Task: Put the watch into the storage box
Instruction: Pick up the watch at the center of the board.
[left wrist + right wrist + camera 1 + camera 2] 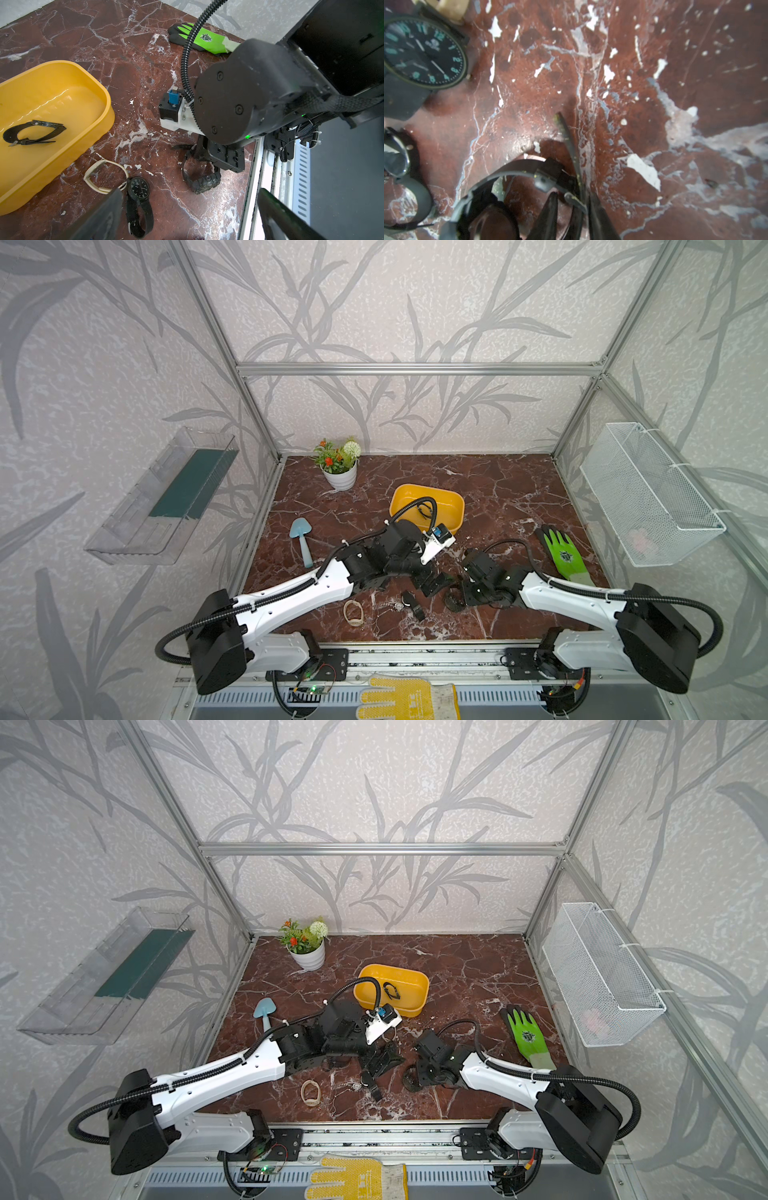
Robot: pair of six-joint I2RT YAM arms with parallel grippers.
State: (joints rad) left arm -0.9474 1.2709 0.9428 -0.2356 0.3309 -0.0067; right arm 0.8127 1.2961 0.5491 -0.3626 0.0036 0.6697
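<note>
Chunky black watch [204, 182] is lying on the worktop [145, 62] toward the near edge, well apart from the yellow storage box [106, 122] farther back. Right gripper [573, 195] has its jaws straddling the strap, can't tell if they're actually pinching. Left gripper [190, 190] hovers just left, jaws released, holding nothing

I see a red-brown marble tabletop [498, 489] veined in white. A white flower pot [341, 479] stands at the back left, and the yellow storage box [455, 506] sits near the middle. A pale blue trowel [302, 537] lies on the left, a green glove [564, 551] on the right. Toward the front lie a cream band [353, 612], possibly a watch strap, a round black watch [140, 188] close beside it, and a chunky black watch [204, 182] apart from both.
</note>
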